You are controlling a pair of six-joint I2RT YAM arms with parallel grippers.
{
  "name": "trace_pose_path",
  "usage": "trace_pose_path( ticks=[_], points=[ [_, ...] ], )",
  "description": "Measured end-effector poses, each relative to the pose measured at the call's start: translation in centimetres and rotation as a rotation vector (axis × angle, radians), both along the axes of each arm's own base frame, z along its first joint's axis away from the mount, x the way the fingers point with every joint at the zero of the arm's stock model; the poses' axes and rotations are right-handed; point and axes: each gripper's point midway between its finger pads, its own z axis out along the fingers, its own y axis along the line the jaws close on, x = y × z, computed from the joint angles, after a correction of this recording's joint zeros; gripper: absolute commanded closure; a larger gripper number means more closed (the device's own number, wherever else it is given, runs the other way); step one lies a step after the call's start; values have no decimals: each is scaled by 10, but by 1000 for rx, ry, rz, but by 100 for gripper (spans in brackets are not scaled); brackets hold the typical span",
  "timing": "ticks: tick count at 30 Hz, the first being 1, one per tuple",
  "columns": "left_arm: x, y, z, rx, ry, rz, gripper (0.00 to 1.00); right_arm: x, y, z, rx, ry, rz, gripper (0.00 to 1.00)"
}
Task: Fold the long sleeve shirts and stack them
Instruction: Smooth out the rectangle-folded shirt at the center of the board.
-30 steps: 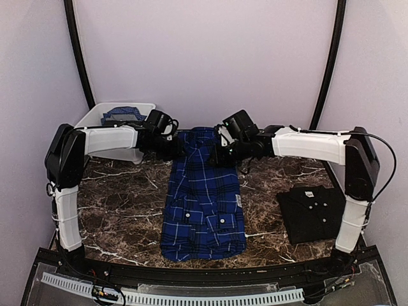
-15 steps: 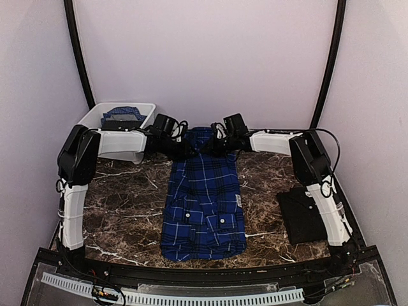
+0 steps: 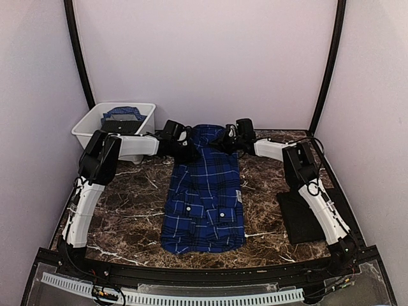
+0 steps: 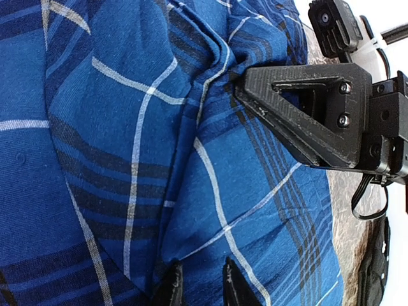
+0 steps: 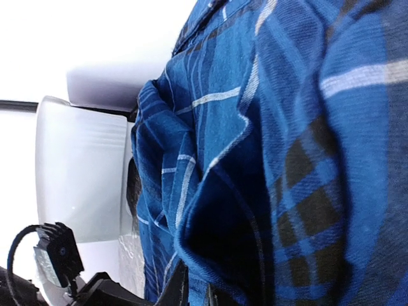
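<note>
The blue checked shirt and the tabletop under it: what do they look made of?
The blue plaid shirt: soft woven cloth, matte, perhaps cotton flannel; it creases and shows weave. The table: dark brown marble look with white veins, maybe a printed surface.

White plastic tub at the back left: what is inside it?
A bunched piece of blue patterned cloth shows inside the rim of the white plastic tub. The tub's near wall hides anything lying under it.

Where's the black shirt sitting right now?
In the top view, the black shirt lies on the right side of the table, towards the near edge, apart from the blue plaid shirt in the middle and partly hidden by the right arm.
</note>
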Motion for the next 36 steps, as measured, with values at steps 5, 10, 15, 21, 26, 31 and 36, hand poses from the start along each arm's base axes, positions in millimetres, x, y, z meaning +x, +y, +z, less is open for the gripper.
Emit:
trace_pose_path(
  ticks=[5,10,15,21,26,31,36],
  points=[
    [5,-4,1,-27,13,21,77,9,-9,5,55,10,-7,84],
    [9,-7,7,-38,25,26,65,17,-25,7,64,-2,-1,73],
    [17,-11,33,-34,-8,14,56,17,-33,17,29,-38,20,62],
    [-2,0,65,-22,-11,1,55,1,-40,75,-13,-107,49,59],
    [-45,21,91,-21,7,-9,58,-39,-42,141,-32,-191,85,62],
    [-93,43,99,-23,40,-21,60,-111,-27,140,-62,-170,161,67],
    [-138,67,77,16,100,-11,62,-180,-7,79,-118,-49,257,67]
  ],
)
